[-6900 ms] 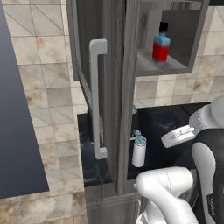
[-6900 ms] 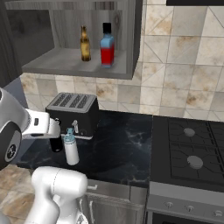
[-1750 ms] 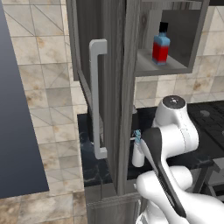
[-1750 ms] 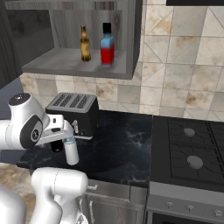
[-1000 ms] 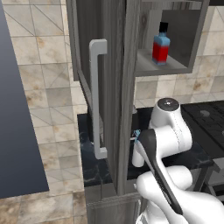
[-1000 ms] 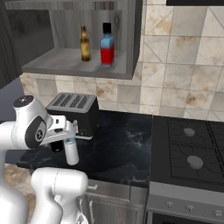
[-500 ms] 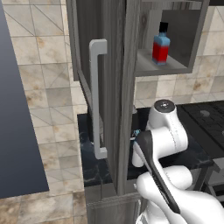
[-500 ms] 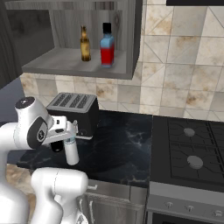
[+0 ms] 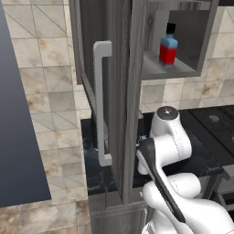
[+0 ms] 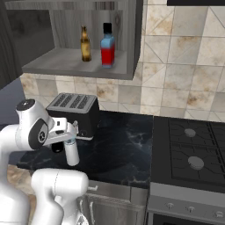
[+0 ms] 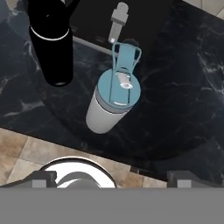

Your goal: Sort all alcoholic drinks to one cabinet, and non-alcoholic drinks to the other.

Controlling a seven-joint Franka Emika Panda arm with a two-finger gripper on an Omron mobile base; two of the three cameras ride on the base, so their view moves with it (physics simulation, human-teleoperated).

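The black marble counter (image 11: 175, 87) bears the white bottle (image 11: 111, 103), black bottle (image 11: 51, 48) and toaster (image 10: 75, 112).

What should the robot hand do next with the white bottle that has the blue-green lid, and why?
Probably move down a little over the white bottle and then close on it. The end effector is open and sits above the teal lid, not touching yet. The bottle stands upright on the dark counter beside the black bottle.
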